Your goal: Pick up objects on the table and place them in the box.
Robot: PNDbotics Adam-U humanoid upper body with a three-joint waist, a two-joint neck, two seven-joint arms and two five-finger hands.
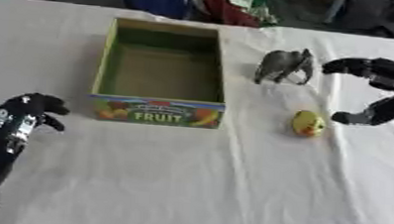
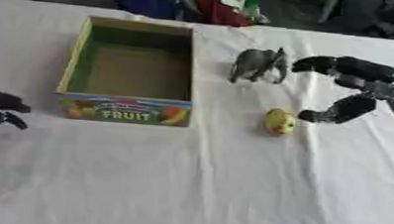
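Observation:
A green cardboard box (image 1: pixel 109 58) marked FRUIT stands open on the white table, with nothing visible inside. To its right stands a grey toy elephant (image 1: pixel 283 65). Nearer the front lies a small yellow fruit-shaped toy (image 1: pixel 308 124). My right hand (image 1: pixel 385 77) comes in from the right, open, its fingers spread beside the elephant and its thumb just right of the yellow toy, touching neither. My left hand (image 1: pixel 29 108) hovers at the lower left beside the box, fingers curled, holding nothing.
The white tablecloth (image 1: pixel 195 183) covers the whole table, with broad bare cloth in front of the box. Coloured clutter (image 1: pixel 217 1) lies beyond the far edge.

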